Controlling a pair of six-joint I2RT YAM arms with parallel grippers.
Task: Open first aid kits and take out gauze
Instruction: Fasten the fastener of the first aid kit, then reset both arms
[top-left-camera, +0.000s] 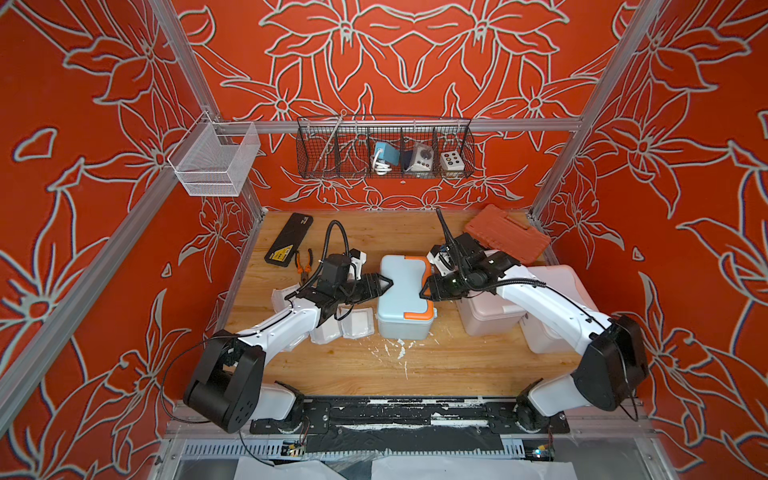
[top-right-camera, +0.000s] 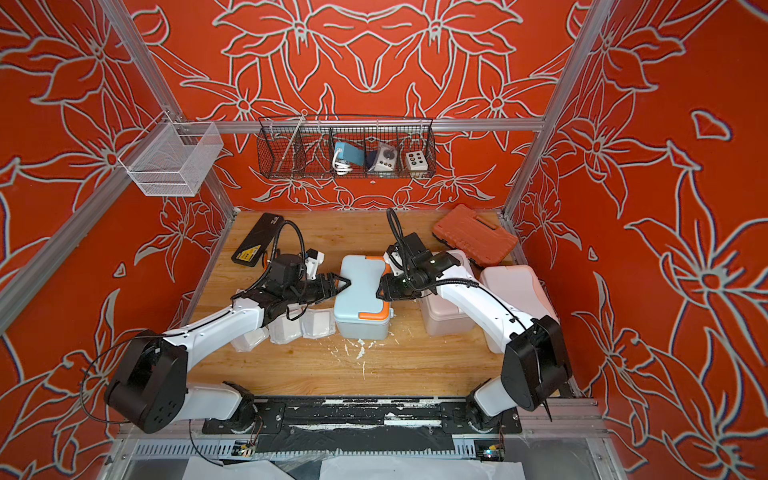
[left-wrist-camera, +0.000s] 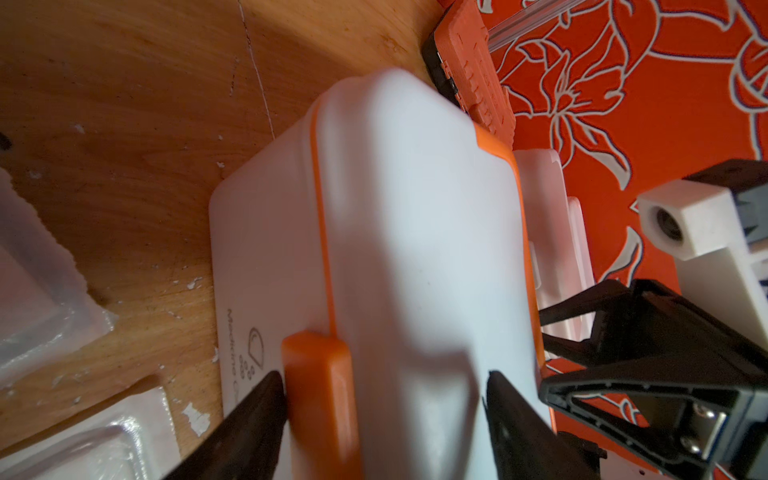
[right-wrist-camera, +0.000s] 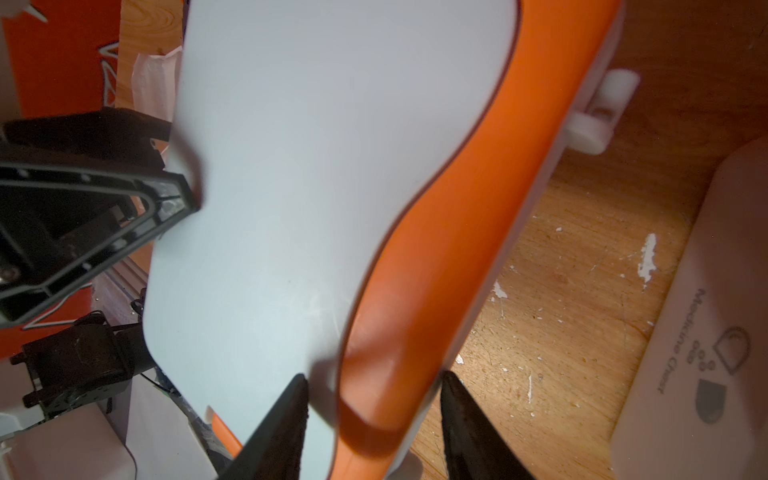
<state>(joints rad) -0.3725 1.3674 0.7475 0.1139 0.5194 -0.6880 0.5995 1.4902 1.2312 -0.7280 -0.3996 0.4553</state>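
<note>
The wooden tabletop (top-left-camera: 415, 365) carries everything. On its right side stand two pale first aid kits (top-left-camera: 552, 307) side by side, lids down. The blue-grey kit (top-left-camera: 405, 297) with orange trim stands in the middle, also closed, with its latch (left-wrist-camera: 320, 395) flat across the seam.

An orange-red tool case (top-left-camera: 507, 239) lies at the far right and a flat black case (top-left-camera: 289, 245) at the far left.

The left pincer (top-left-camera: 385, 285) meets the left edge of the blue-grey kit's lid. Its jaws stand wide, and in the left wrist view one finger (left-wrist-camera: 266, 407) is just beside the latch while the other is over the lid. The right pincer (top-left-camera: 424, 291) reaches in from the opposite side. Its jaws are part-way apart astride the orange handle (right-wrist-camera: 436, 249), and I cannot tell whether they press it.

Several gauze packets (top-left-camera: 357, 328) lie on the tabletop just left of the blue-grey kit, partly under the left arm. Pliers (top-left-camera: 303, 268) lie just beside the black case.
</note>
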